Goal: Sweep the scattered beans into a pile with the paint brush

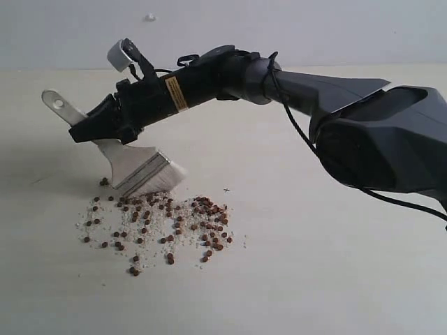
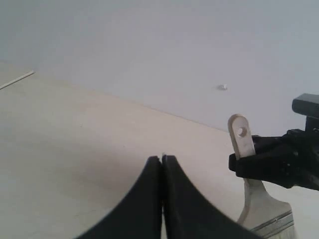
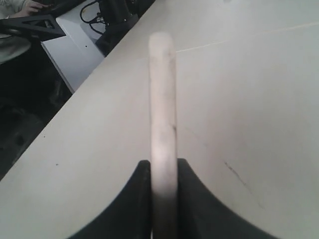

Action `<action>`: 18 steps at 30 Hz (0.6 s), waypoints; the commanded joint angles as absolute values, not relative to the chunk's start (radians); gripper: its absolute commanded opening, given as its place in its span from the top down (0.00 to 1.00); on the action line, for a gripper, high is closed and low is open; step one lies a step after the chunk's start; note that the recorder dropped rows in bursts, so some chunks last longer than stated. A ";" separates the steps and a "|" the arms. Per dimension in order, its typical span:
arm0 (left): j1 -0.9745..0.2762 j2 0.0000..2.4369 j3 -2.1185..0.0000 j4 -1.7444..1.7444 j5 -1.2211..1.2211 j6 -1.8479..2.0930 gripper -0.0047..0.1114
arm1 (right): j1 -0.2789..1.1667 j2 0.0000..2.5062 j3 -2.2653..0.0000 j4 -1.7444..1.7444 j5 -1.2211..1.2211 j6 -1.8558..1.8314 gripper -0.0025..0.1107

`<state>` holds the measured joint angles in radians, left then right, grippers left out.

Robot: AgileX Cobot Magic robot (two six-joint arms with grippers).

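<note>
The paint brush (image 1: 140,167) is held tilted, bristles down at the far-left edge of the beans (image 1: 164,223). My right gripper (image 1: 87,129) is shut on its white handle (image 3: 163,104), which runs edge-on between the two black fingers in the right wrist view. The reddish-brown beans lie in a loose pile mixed with pale crumbs, densest at its right part (image 1: 209,209); one bean (image 1: 104,181) lies apart behind the brush. My left gripper (image 2: 161,158) is shut with nothing in it; its view shows the brush handle (image 2: 242,139) and the right gripper (image 2: 279,162) to one side.
The pale table (image 1: 314,265) stretches around the beans. The right arm (image 1: 335,118) spans the right of the exterior view. In the right wrist view the table edge (image 3: 75,99) drops off toward dark equipment (image 3: 30,25).
</note>
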<state>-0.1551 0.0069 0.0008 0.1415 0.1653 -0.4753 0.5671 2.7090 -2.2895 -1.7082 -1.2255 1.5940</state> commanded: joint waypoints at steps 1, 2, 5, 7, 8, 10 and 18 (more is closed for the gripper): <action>-0.161 0.000 0.000 0.148 0.163 -0.476 0.96 | 0.564 2.659 -2.285 -1.744 -1.221 1.686 0.98; -0.161 0.000 0.000 0.148 0.163 -0.476 0.96 | 0.564 2.646 -2.285 -1.744 -1.221 1.679 0.98; -0.161 0.000 0.000 0.148 0.163 -0.476 0.96 | 0.564 2.602 -2.285 -1.744 -1.221 1.599 0.98; -0.161 0.000 0.000 0.148 0.163 -0.476 0.96 | 0.564 2.577 -2.285 -1.744 -1.221 1.521 0.98; -0.161 0.000 0.000 0.148 0.163 -0.476 0.96 | 0.564 2.568 -2.285 -1.744 -1.221 1.473 0.98; -0.161 0.000 0.000 0.148 0.163 -0.476 0.96 | 0.564 2.554 -2.285 -1.744 -1.221 1.352 0.98; -0.161 0.000 0.000 0.148 0.163 -0.476 0.96 | 0.586 2.596 -2.285 -1.627 -1.221 0.973 0.98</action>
